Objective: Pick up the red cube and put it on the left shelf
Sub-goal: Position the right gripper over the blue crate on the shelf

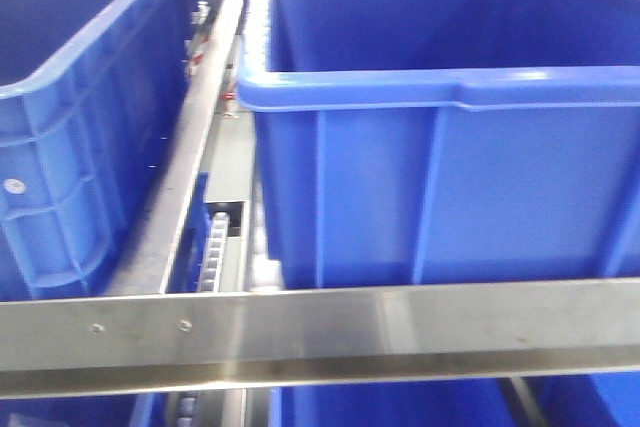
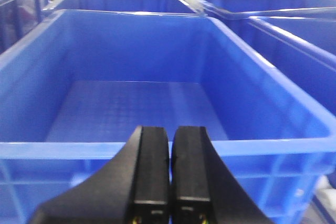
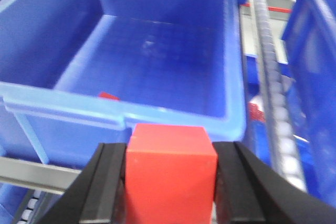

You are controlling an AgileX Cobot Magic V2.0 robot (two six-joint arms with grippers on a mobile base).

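In the right wrist view my right gripper (image 3: 170, 153) is shut on the red cube (image 3: 170, 177), held just in front of the near rim of a large blue crate (image 3: 157, 111). A small red piece (image 3: 108, 96) shows inside that crate by the near wall. In the left wrist view my left gripper (image 2: 170, 135) is shut and empty, just before the rim of another blue crate (image 2: 157, 148). The front view shows the shelf's steel front rail (image 1: 320, 332) with two screws and two blue crates (image 1: 440, 117) behind it. Neither gripper shows in the front view.
A roller track (image 3: 273, 87) runs along the right of the crate in the right wrist view, with another blue crate (image 3: 315, 51) beyond it. A steel divider (image 1: 185, 157) and a roller track (image 1: 215, 247) separate the two crates in the front view. More blue crates (image 2: 283, 30) stand around.
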